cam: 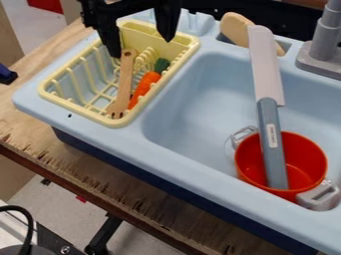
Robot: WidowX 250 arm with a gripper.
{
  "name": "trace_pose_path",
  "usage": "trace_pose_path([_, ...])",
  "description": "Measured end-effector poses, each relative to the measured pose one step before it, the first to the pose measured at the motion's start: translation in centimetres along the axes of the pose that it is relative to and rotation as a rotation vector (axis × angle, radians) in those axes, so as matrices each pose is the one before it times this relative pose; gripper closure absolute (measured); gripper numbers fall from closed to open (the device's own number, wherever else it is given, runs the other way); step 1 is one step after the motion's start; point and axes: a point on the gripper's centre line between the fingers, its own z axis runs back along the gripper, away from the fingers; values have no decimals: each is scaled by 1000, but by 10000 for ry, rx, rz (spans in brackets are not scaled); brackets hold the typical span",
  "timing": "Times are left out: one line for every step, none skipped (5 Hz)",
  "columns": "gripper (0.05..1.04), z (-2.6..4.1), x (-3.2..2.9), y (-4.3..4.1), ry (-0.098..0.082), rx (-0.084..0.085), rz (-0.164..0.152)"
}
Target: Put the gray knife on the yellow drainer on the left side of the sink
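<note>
Though the yellow drainer (60, 103) sits at 11 o'clock on the light-blue sink unit (190, 172), the gray knife (267, 119) lies well apart from it, across the basin at between 2 and 3 o'clock. The knife's pale blade points toward 12, its tip over the rim and overlapping the rounded end of a wooden utensil (234, 27) at 1 o'clock. Its blue-gray handle runs toward 6, over the open top of a red-orange pot (307, 162) at 4 o'clock. Whether the handle's end rests on the pot's near wall or just inside it is impossible to tell. The pot has two gray handles, one on its 10 o'clock side, the other between its 4 and 5.

The black pincer (142, 47) hangs between 11 and 12 o'clock, in front of the drainer's far part in the view. Its fingers are spread wide, with nothing held between them; contact with the drainer cannot be judged.

Inside the drainer, a wooden fork (124, 82) lies with its tines toward 6, and just beside it lies an orange toy carrot (143, 88), its green top toward 1. A gray faucet (326, 37) stands at 2 o'clock, and the sink unit rests on a wooden tabletop (33, 132).
</note>
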Motion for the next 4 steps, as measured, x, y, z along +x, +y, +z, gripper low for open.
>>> trace_pose_path([85, -651, -400, 189, 157, 199, -78])
trace_pose_path([85, -405, -1372, -630, 85, -50, -337])
trace_pose_path([85, 317, -1847, -1229, 421, -356, -554])
trace_pose_path([85, 358, -1864, -1640, 193, -438, -397])
